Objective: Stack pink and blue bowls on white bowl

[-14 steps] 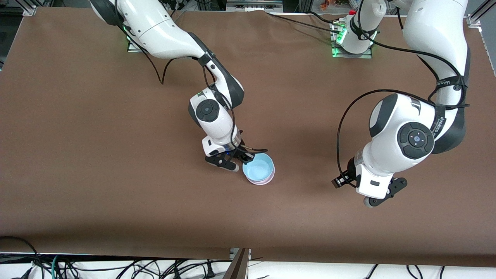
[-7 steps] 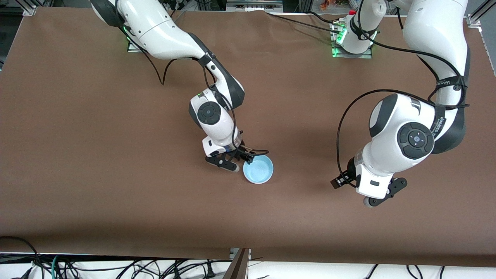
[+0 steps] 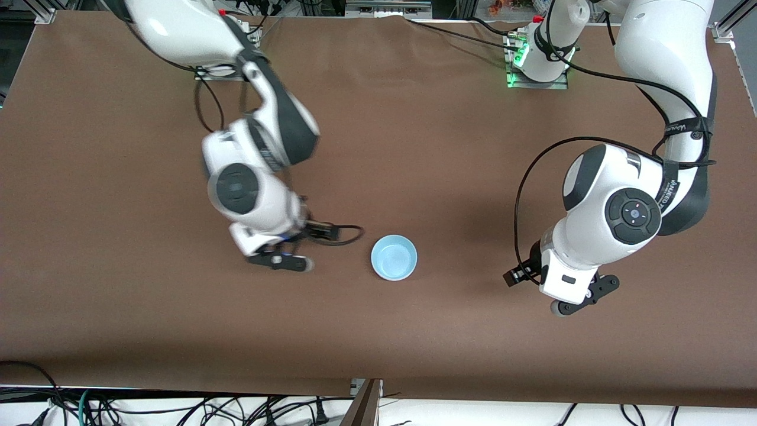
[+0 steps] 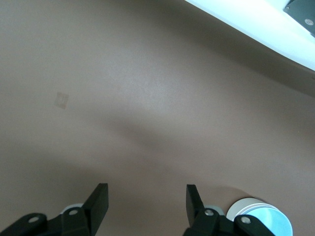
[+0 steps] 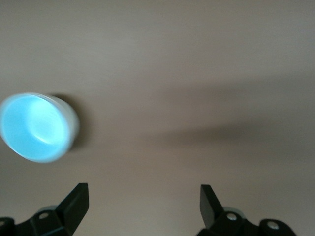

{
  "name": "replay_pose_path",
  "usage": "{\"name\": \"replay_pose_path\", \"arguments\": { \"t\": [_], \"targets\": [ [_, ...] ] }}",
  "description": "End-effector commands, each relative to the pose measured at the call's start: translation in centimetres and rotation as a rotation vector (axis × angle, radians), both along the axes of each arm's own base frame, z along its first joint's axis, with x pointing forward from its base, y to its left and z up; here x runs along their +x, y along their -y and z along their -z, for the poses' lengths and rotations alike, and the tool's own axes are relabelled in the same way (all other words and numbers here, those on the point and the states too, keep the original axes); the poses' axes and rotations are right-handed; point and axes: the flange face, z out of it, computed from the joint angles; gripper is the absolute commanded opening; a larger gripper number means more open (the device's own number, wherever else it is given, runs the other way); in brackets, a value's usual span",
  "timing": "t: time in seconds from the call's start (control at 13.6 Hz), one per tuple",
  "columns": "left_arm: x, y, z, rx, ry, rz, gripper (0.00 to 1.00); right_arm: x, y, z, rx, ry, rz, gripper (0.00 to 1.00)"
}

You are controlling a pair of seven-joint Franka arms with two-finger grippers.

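1. Blue bowl (image 3: 394, 257) sits mid-table (image 3: 118, 177), nested on stack; white rim shows underneath in left wrist view.
2. Right tool (image 3: 284, 260) beside bowl, fingers apart, empty.
3. Left tool (image 3: 576, 303) waits toward left arm's end, fingers apart, empty.

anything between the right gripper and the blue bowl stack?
Nothing: only bare brown table cover lies between the open right gripper and the light blue plastic bowl on top of the stack, as the front view shows; the right wrist view agrees.
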Motion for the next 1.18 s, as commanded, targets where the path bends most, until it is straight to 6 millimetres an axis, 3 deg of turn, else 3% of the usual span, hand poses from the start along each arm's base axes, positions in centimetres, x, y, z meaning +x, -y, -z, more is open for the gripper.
{"name": "replay_pose_path", "arguments": {
  "t": [0.0, 0.15, 0.29, 0.37, 0.51, 0.66, 0.81, 0.88, 1.1],
  "targets": [
    [0.0, -0.7, -0.4, -0.015, -0.006, 0.058, 0.72, -0.4, 9.1, -4.5, 0.022, -0.103, -0.151, 1.00],
    [0.1, -2.2, -0.7, -0.009, -0.020, 0.100, 0.72, -1.4, 14.8, -9.0, 0.029, -0.107, -0.180, 1.00],
    [-0.2, -4.8, -1.6, 0.003, -0.057, 0.202, 0.72, -4.1, 18.7, -12.1, 0.009, -0.096, -0.135, 1.00],
    [-0.6, -5.9, -3.3, 0.019, -0.064, 0.272, 0.72, -4.9, 20.5, -13.5, -0.030, -0.086, -0.122, 1.00],
    [-1.1, -8.7, -5.3, 0.032, -0.087, 0.356, 0.75, -7.0, 22.9, -18.1, -0.113, -0.028, -0.099, 1.00],
    [-2.0, -10.7, -8.5, 0.054, -0.068, 0.391, 0.89, -8.6, 24.0, -21.9, -0.158, 0.046, -0.090, 1.00],
    [-3.2, -11.0, -11.8, 0.070, -0.047, 0.405, 0.99, -9.6, 24.7, -22.4, -0.157, 0.033, -0.084, 1.00],
    [-3.9, -11.4, -13.5, 0.077, -0.039, 0.407, 1.00, -10.4, 26.0, -22.1, -0.150, 0.016, -0.074, 1.00],
    [-6.4, -12.1, -16.5, 0.085, -0.090, 0.550, 1.00, -11.6, 26.6, -21.7, -0.132, -0.009, -0.141, 1.00]
  ]
}}
